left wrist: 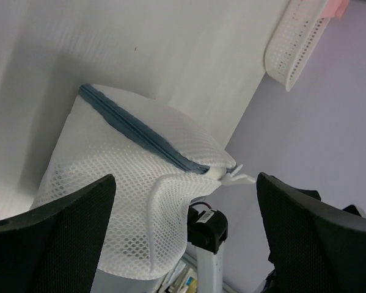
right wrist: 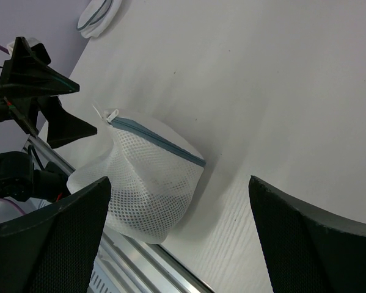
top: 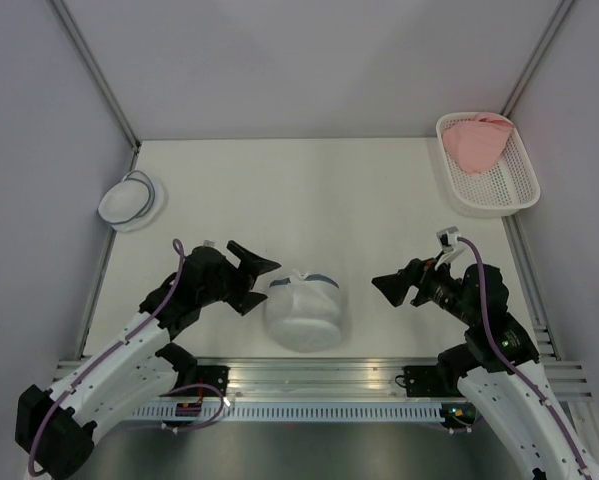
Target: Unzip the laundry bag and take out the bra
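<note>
The laundry bag is a white mesh dome lying near the table's front edge, between my two arms. Its dark grey-blue zipper runs along the far top and looks closed. A white zipper pull sticks out at one end. My left gripper is open just left of the bag, with nothing between its fingers. My right gripper is open a short way right of the bag, apart from it. The bra is hidden.
A smaller white dome with a pale bluish rim lies at the far left. A white slotted basket holding pink cloth stands at the far right corner. Grey walls enclose the table, and a metal rail runs along its front edge.
</note>
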Robot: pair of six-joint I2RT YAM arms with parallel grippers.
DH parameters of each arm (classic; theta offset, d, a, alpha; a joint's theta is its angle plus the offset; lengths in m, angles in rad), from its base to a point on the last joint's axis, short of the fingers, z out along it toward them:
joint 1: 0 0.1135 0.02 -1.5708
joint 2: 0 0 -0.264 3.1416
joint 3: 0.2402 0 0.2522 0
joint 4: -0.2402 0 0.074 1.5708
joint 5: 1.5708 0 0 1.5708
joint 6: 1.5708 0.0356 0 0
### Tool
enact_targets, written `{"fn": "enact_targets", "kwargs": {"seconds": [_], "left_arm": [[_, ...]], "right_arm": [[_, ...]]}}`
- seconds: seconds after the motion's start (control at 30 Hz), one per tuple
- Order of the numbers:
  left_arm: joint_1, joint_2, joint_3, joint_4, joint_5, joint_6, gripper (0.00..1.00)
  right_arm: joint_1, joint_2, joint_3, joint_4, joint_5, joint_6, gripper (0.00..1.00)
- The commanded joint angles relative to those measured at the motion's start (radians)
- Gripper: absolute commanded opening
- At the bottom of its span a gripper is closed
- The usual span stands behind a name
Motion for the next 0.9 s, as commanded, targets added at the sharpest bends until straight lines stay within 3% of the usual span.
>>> {"fn": "enact_targets", "kwargs": {"seconds": [0.0, 0.17, 0.33, 0.37, 0.47, 0.5, 0.6, 0.87], "left_arm": [[0.015, 0.082, -0.032, 0.111, 0.067, -0.152, 1.0], [0.028, 0.211, -0.034, 0.285, 0.168, -0.214, 1.0], [0.052, 0.347, 0.002, 0.348, 0.217, -0.205, 0.97], [0.057, 0.364, -0.004, 0.425, 0.234, -0.202, 0.91], [0.063, 0.441, -0.041, 0.546, 0.294, -0.205, 0.54], [0.063, 0.459, -0.047, 0.595, 0.319, -0.204, 0.32], [0.063, 0.509, -0.056, 0.638, 0.359, -0.184, 0.02], [0.063, 0.506, -0.059, 0.77, 0.408, -0.147, 0.02]], "right_arm": [[0.003, -0.012, 0.005, -0.009, 0.034, -0.012, 0.98], [0.004, -0.029, 0.007, -0.031, 0.055, -0.024, 0.98], [0.004, -0.046, 0.016, -0.048, 0.072, -0.024, 0.98], [0.004, -0.049, 0.014, -0.046, 0.077, -0.022, 0.98], [0.004, -0.052, 0.013, -0.046, 0.083, -0.019, 0.98], [0.004, -0.054, 0.011, -0.046, 0.083, -0.018, 0.98], [0.004, -0.046, 0.01, -0.046, 0.078, -0.019, 0.98], [0.004, -0.017, 0.013, -0.046, 0.072, -0.019, 0.98]]}}
